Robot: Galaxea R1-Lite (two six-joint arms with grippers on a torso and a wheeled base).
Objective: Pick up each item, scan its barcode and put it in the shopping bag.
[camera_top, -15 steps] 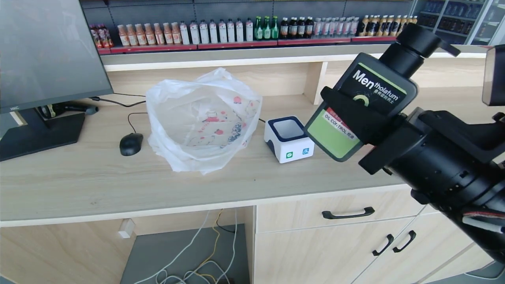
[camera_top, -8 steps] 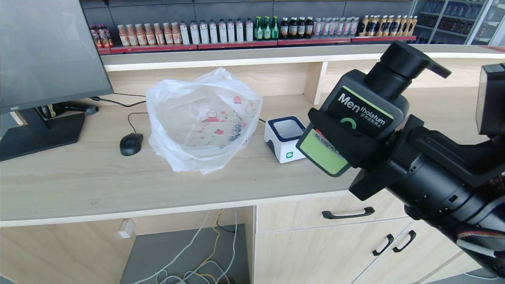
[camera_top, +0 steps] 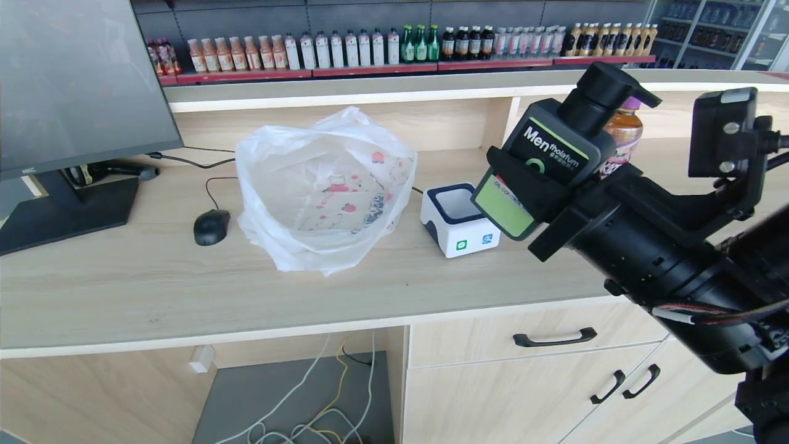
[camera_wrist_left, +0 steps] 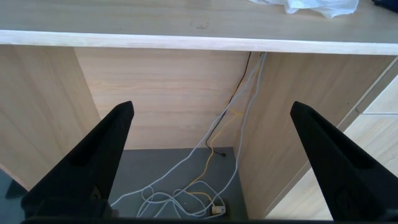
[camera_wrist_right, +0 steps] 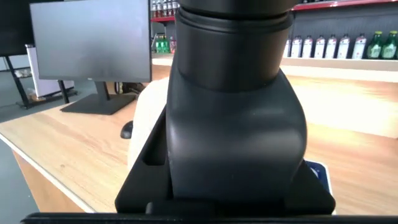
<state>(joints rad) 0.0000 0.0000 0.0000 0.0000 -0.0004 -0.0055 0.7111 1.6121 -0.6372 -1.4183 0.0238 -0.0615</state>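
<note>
The right gripper point(camera_top: 535, 196) holds a black pump bottle point(camera_top: 558, 151) in the air above the wooden counter point(camera_top: 154, 277). Its fingers are closed around the body of the bottle, and one black finger point(camera_top: 524, 185) lies across the green label on the front. The bottle is tilted: the pump head points up and away from the robot, and the lower end hangs close to the small white scanner point(camera_top: 459, 225), at the scanner's right side. I cannot tell whether the bottle touches the scanner. The scanner stands on the counter with its dark window facing up. Just to the left of it stands the shopping bag point(camera_top: 327, 191), a thin white plastic bag with red print, with its mouth open upward. Farther left lie a black mouse point(camera_top: 211, 226) with its cable and the foot of a dark monitor point(camera_top: 74, 80). Behind the held bottle, an amber drink bottle point(camera_top: 624, 132) with a purple cap stands on the counter. The left gripper point(camera_wrist_left: 211, 109) is low, in front of the counter's edge, with its two fingers spread wide apart and nothing between them; beyond it, loose cables point(camera_wrist_left: 205, 180) lie on the floor under the counter.
</note>
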